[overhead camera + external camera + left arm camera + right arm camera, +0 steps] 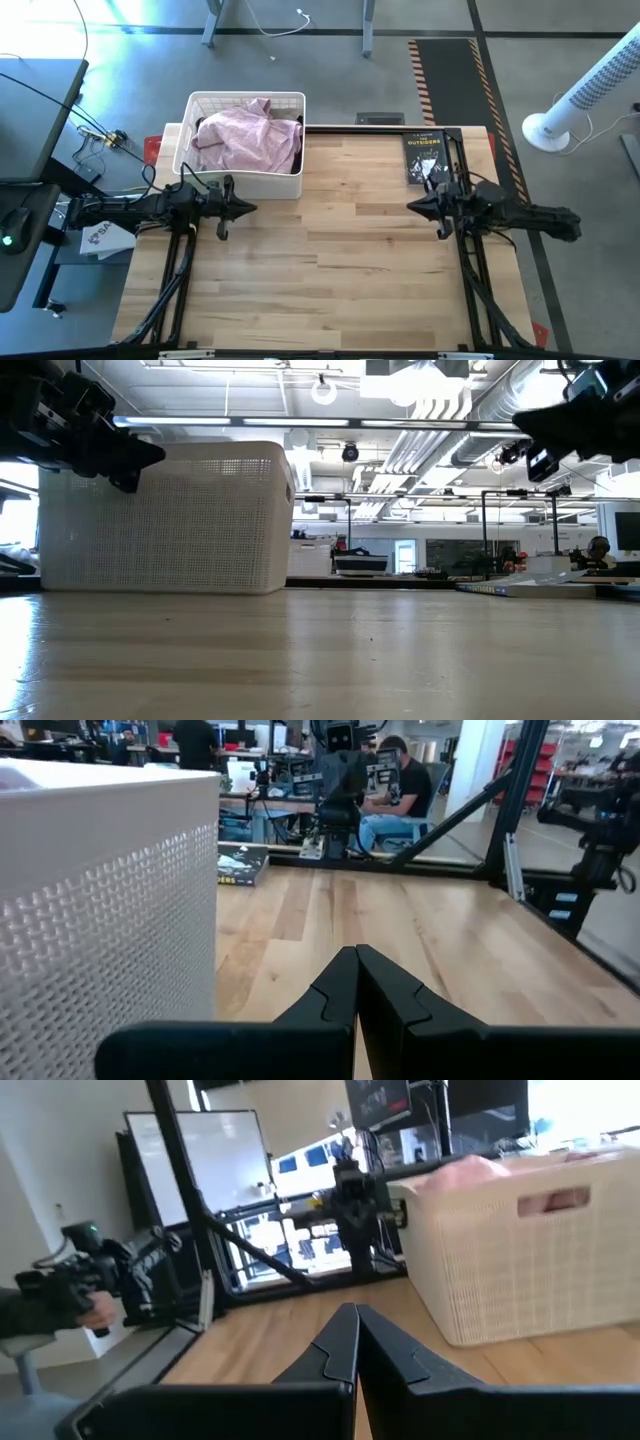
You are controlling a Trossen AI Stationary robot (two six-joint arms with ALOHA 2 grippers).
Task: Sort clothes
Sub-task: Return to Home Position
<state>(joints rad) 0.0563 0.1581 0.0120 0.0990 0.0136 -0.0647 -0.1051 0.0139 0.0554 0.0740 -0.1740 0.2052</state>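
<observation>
A pale pink garment (pixel 243 140) lies heaped inside the white perforated basket (pixel 196 104) at the table's far left, with a bit of dark cloth (pixel 296 124) at its right side; its top also shows in the right wrist view (pixel 470 1172). My left gripper (pixel 250 208) is shut and empty, above the table just in front of the basket. My right gripper (pixel 412 208) is shut and empty, above the table's right half, facing the left one. The other garments are hidden or out of view.
A black paperback book (pixel 424 156) lies at the table's far right. The basket (pixel 165 515) stands on the far left of the wooden table (pixel 330 270). People sit and stand in the room beyond the table. A white fan (pixel 590 90) stands off the table, right.
</observation>
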